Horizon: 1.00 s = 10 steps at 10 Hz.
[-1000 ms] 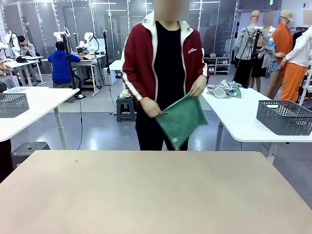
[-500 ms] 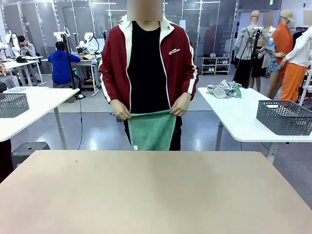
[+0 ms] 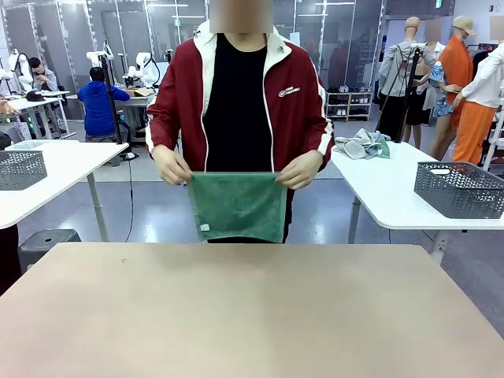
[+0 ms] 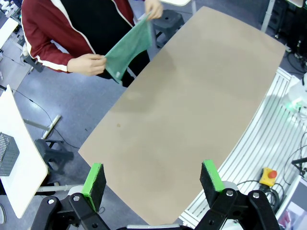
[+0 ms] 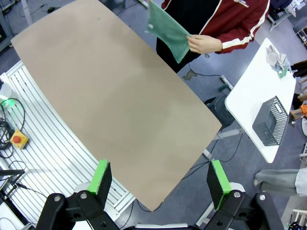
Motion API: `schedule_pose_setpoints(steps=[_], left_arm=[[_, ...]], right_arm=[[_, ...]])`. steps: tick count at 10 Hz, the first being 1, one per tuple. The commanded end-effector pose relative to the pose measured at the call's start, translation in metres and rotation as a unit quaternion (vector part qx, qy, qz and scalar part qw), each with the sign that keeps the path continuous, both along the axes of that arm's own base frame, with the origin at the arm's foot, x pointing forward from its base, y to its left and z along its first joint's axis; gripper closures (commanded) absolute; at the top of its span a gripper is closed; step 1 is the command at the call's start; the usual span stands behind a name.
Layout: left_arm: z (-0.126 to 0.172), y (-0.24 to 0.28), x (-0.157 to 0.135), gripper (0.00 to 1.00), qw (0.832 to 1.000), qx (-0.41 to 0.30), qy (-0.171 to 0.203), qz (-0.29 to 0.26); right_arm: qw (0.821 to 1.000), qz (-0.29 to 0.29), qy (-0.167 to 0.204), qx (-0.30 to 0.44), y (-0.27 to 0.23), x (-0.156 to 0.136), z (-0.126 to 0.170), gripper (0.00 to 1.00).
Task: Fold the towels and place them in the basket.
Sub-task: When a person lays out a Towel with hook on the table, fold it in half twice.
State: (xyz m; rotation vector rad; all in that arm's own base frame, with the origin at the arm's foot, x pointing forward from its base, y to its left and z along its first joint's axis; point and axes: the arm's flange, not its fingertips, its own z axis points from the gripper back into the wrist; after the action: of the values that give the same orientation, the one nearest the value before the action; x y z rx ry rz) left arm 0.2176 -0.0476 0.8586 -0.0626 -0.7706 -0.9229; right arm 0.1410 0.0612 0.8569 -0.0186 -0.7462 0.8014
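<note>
Beige table (image 3: 252, 315) up front, white side table (image 3: 378, 189) off to the right beyond it, carrying a grey lattice basket (image 3: 459, 189). Behind the far edge, held up by a person (image 3: 236, 94) in a red jacket: green towel (image 3: 239, 206), pinched at one upper corner by a hand (image 3: 170, 165) and at the other by a second hand (image 3: 299, 169), hanging flat and clear of the tabletop. Left gripper (image 4: 152, 167) high over the near edge, fingers spread wide, gripping nothing. Right gripper (image 5: 159, 167) likewise high, spread wide, gripping nothing, well apart from the towel.
</note>
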Motion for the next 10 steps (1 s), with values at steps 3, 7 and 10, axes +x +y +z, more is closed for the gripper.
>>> schedule_pose_setpoints(steps=[3, 7, 10], left_arm=[[-0.0005, 0.0012, -0.0016, 0.0, 1.0, -0.002, -0.002, 0.0], [-0.0005, 0.0012, -0.0016, 0.0, 1.0, -0.002, -0.002, 0.0], [-0.0005, 0.0012, -0.0016, 0.0, 1.0, -0.002, -0.002, 0.0]], right_arm=[[1.0, 0.001, -0.002, 0.0, -0.0008, -0.0018, 0.0005, 0.0], [1.0, 0.001, -0.002, 0.0, -0.0008, -0.0018, 0.0005, 0.0], [1.0, 0.001, -0.002, 0.0, -0.0008, -0.0018, 0.0005, 0.0]])
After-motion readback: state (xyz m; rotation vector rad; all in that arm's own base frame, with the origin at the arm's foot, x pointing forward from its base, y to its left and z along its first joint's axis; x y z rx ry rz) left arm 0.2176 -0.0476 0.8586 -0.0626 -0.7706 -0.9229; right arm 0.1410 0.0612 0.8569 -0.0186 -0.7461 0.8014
